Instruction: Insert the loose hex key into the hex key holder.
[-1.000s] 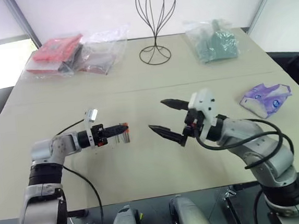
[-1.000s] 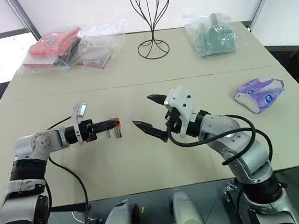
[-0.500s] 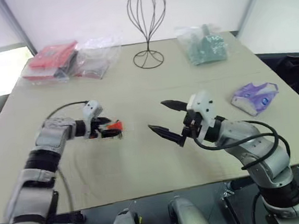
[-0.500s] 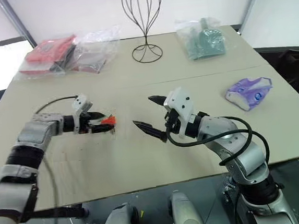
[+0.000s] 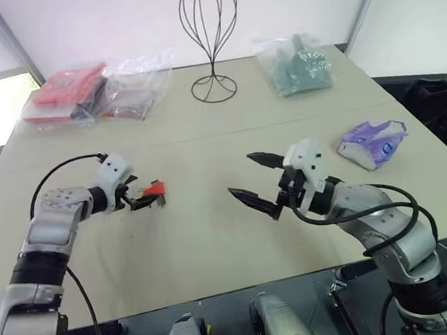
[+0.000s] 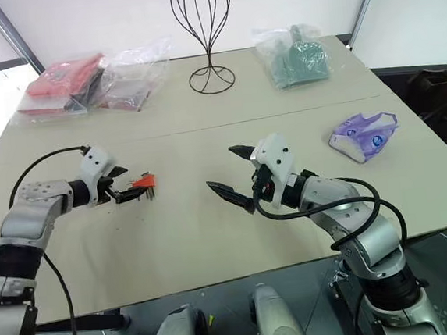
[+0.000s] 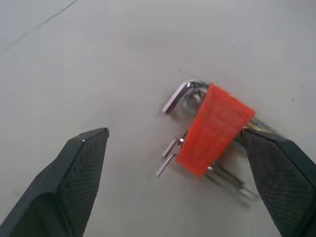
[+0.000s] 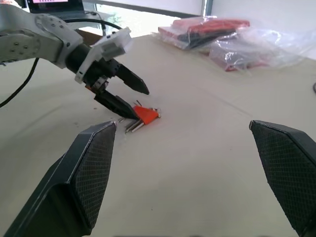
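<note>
Your hex key holder (image 7: 215, 129) lies flat on the table (image 5: 214, 239), right at the tips of the left gripper (image 5: 137, 191). In the left wrist view the orange block sits between the two fingers but hard over toward one of them: that finger (image 7: 284, 177) is touching or just beside the block's end, while the other finger (image 7: 74, 177) stands well apart from it with bare table between. The jaws are spread wide and clamp nothing.

The block's long axis runs slantwise across the gripper's line, neither along it nor square to it. Grey keys (image 7: 170, 155) stick out of both long sides; their bent ends fan out toward the far finger, and the straight shafts run out the other side past the near finger. One key with a clear L-bend (image 7: 178, 95) lies at the block's far end, touching it. You cannot tell from these pictures whether that is the loose hex key or whether it is seated.

Your right gripper (image 5: 258, 182) hangs above the table, well apart from the holder, pointing toward it, fingers spread wide and empty.

Nothing lies between the two grippers. Beyond them, well away, stand a wire stand (image 5: 210, 39), bagged packets (image 5: 95, 92), a green bag (image 5: 297, 67) and a purple packet (image 5: 370, 143).
</note>
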Motion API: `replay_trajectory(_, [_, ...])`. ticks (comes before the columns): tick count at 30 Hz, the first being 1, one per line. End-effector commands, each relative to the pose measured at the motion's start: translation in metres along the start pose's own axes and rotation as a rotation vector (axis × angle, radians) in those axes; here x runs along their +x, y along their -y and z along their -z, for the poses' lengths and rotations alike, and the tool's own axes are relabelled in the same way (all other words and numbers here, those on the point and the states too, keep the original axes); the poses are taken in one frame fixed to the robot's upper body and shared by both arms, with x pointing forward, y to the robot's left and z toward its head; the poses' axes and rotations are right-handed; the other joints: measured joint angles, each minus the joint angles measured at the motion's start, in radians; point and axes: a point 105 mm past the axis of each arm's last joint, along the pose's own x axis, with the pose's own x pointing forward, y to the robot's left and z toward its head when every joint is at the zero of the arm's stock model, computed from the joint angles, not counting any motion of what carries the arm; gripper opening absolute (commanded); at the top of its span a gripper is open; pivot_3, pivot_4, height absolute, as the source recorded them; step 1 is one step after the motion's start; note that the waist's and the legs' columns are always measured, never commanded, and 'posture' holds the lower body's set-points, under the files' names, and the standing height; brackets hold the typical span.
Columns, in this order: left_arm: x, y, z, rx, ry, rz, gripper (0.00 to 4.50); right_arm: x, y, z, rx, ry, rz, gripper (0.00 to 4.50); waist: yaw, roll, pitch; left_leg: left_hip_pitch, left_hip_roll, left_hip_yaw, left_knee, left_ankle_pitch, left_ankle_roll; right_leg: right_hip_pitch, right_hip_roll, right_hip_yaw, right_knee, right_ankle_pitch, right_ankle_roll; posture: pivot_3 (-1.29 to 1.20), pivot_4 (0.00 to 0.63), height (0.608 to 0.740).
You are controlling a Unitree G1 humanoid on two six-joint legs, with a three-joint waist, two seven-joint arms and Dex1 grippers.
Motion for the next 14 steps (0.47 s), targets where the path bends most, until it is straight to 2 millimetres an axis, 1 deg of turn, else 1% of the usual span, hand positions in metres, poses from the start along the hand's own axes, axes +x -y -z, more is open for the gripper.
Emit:
replay_trajectory(1, [-0.02, 0.039, -0.041, -0.149, 0.211, 0.224, 4.46, -0.002, 0.002, -0.001, -0.025, 0.016, 0.001, 4.5, 0.002, -0.001, 0.0, -0.006, 0.0, -0.001, 0.001, 0.0, 0.0, -0.004, 0.0, -0.001, 0.0, 0.001, 0.002, 0.0, 0.15, 0.74])
replay_trajectory(2, [-0.023, 0.047, -0.04, -0.165, 0.211, 0.267, 4.46, -0.002, 0.003, 0.001, -0.02, 0.012, -0.001, 4.5, 0.002, -0.002, 0.0, -0.011, 0.0, 0.0, 0.002, 0.0, 0.0, -0.01, -0.001, -0.001, 0.0, 0.002, 0.002, 0.0, 0.15, 0.74])
replay_trajectory(4, [-0.026, 0.051, -0.039, -0.172, 0.201, 0.271, 4.46, -0.002, 0.005, 0.006, -0.028, -0.005, -0.008, 4.5, 0.002, -0.002, 0.0, -0.012, -0.001, 0.0, 0.002, 0.0, 0.0, -0.01, -0.001, 0.0, -0.001, 0.002, 0.002, 0.0, 0.15, 0.74])
replay_trajectory(9, [-0.038, 0.037, -0.059, -0.111, 0.309, 0.152, 4.46, -0.004, 0.008, 0.009, -0.029, -0.007, 0.012, 4.5, 0.0, -0.002, 0.0, -0.011, -0.001, -0.002, 0.001, 0.0, 0.0, -0.01, -0.001, -0.001, -0.001, 0.001, 0.002, 0.0, 0.15, 0.74])
replay_trajectory(12, [-0.047, 0.045, -0.062, 0.001, 0.331, 0.125, 4.46, -0.009, 0.017, 0.009, -0.046, 0.009, 0.085, 4.5, -0.002, -0.002, 0.0, -0.01, -0.001, -0.001, 0.001, 0.0, 0.0, -0.01, 0.0, 0.0, -0.001, 0.001, 0.002, 0.0, 0.15, 0.74])
replay_trajectory(14, [-0.052, 0.05, -0.064, 0.043, 0.366, 0.087, 4.46, -0.016, 0.028, 0.009, -0.062, 0.026, 0.179, 4.5, -0.001, -0.002, 0.0, -0.01, -0.001, -0.001, 0.001, 0.0, 0.0, -0.01, -0.001, 0.0, -0.001, 0.001, 0.002, 0.0, 0.15, 0.74])
